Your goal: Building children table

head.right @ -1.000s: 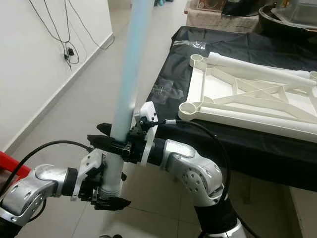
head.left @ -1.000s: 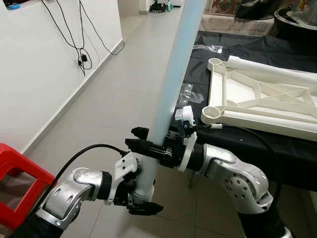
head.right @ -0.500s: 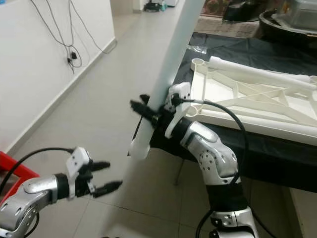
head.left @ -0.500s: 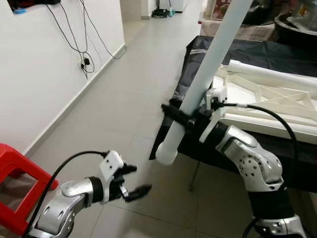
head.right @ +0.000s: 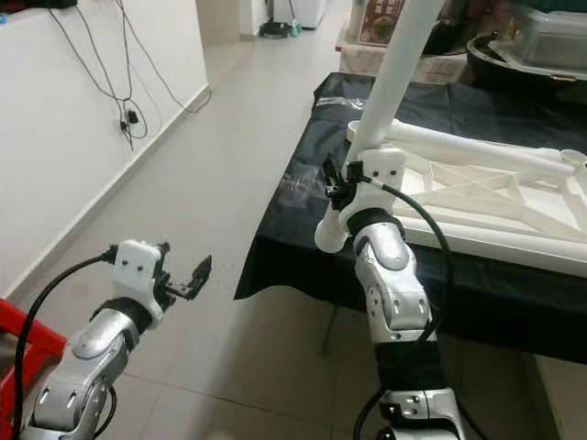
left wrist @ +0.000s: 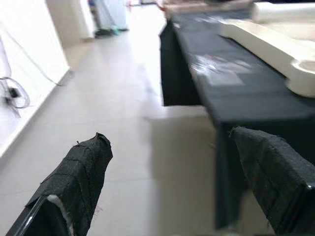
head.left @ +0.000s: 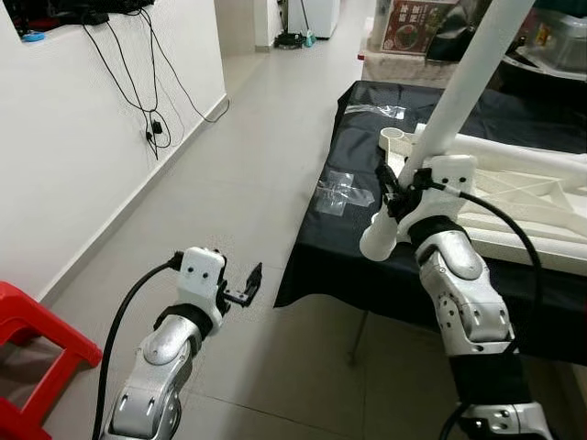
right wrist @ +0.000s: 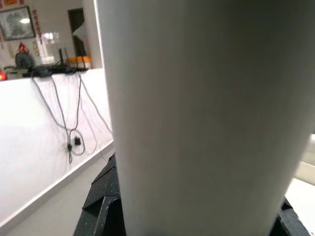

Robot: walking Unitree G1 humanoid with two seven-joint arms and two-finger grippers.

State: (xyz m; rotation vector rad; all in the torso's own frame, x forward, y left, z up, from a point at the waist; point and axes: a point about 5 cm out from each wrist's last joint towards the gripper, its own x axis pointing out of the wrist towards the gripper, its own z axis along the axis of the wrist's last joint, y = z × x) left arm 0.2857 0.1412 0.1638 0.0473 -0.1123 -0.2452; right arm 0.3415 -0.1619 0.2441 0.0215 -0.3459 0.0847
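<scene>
One white table leg point(head.left: 459, 92) was the only piece off the tabletop point(head.left: 353, 238), and the right gripper point(head.left: 396, 191) had its jaws clamped around it near the lower end, leaving the rounded foot end free below the grip and the long shaft slanting up and away over the work. Holding it low that way looked deliberate: the short free end could be steered into a socket while the long part stayed clear of the frame. The white table frame point(head.left: 514, 188) lay upside down on the black cloth point(head.left: 367, 119) covering the tabletop, ribs upward, so its round corner socket point(head.left: 394, 139) faced up near the tabletop's left edge, ready to take a leg. The leg's lower end hung just beside that edge, near the socket but not yet over it; I judged the next step to be bringing it upright above the opening. The left gripper point(head.left: 243, 286) hovered above table height over the tiled floor point(head.left: 229, 183), well apart from the leg, its jaws apart and empty, as the left wrist view confirmed. A red stool point(head.left: 32, 335) stood by the wall.
</scene>
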